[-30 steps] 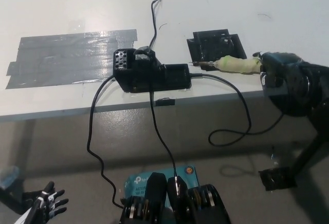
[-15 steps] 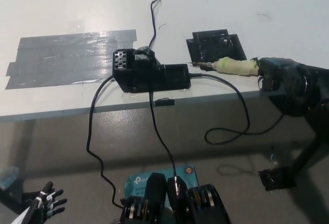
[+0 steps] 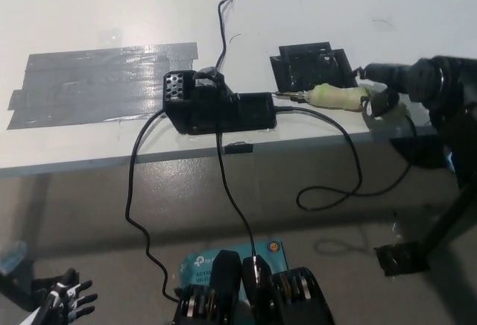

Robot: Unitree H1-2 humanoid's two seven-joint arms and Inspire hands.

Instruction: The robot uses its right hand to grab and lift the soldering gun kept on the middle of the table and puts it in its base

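In the head view, the white bench [image 3: 89, 12] fills the upper half of the frame, its near edge running from the left side at mid-height slightly upward to the right, with grey floor below it. The right robot hand [image 3: 387, 90] comes in from the right edge of the frame at that near edge, its black fingers closed around the rear of the soldering gun [image 3: 335, 95], whose pale yellow-green grip lies roughly level and points toward picture left. The gun's thin metal tip sits just beside the lower left corner of a flat patch of black tape on the bench right of centre; whether tip and tape touch cannot be told. Just left of the tip stands a black control box [image 3: 216, 105], close to the bench's near edge, so the gap between box and black tape is narrow. A black cable [image 3: 350, 165] leaves the box's right end, droops over the edge and loops below the bench under the robot hand. Two more cables drop from the box toward the bottom of the frame. A wide patch of grey tape [image 3: 104, 83] covers the bench at left, well apart from the gun. The bench above and right of the black tape is bare. The left robot hand [image 3: 65, 303] rests at the lower left corner, fingers spread, holding nothing.
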